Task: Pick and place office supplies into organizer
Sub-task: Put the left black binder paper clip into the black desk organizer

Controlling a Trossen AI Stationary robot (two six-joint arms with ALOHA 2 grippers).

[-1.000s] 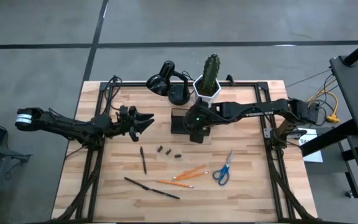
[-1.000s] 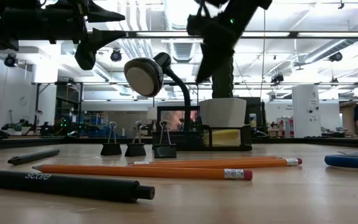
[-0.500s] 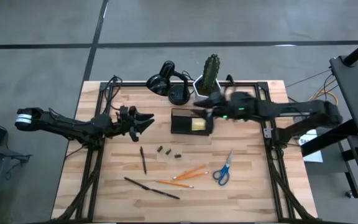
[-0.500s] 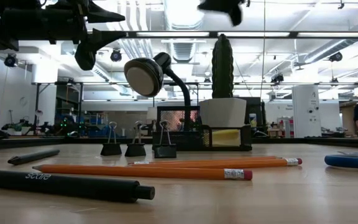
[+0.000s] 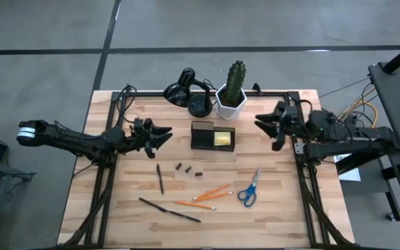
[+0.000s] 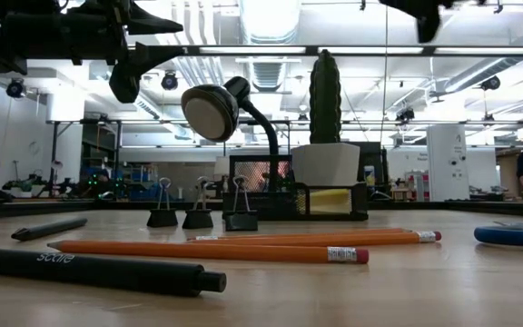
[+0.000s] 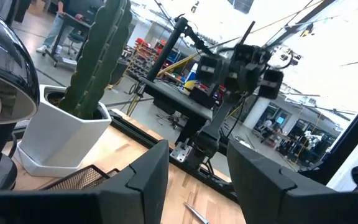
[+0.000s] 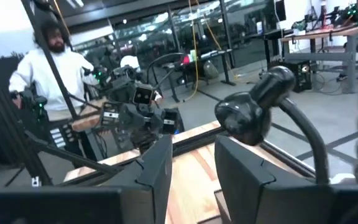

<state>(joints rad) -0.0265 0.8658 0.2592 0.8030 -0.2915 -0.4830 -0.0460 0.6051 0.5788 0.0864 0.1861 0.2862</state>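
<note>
Pencils (image 5: 210, 192) three, pens (image 5: 160, 178) two, clips (image 5: 189, 169) three, scissors (image 5: 249, 188) one

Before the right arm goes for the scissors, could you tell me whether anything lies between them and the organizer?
Nothing visible does. The scissors lie on bare wood in front of the organizer; the binder clips and pencils sit off to the left. The right hand hovers open, empty.
</note>
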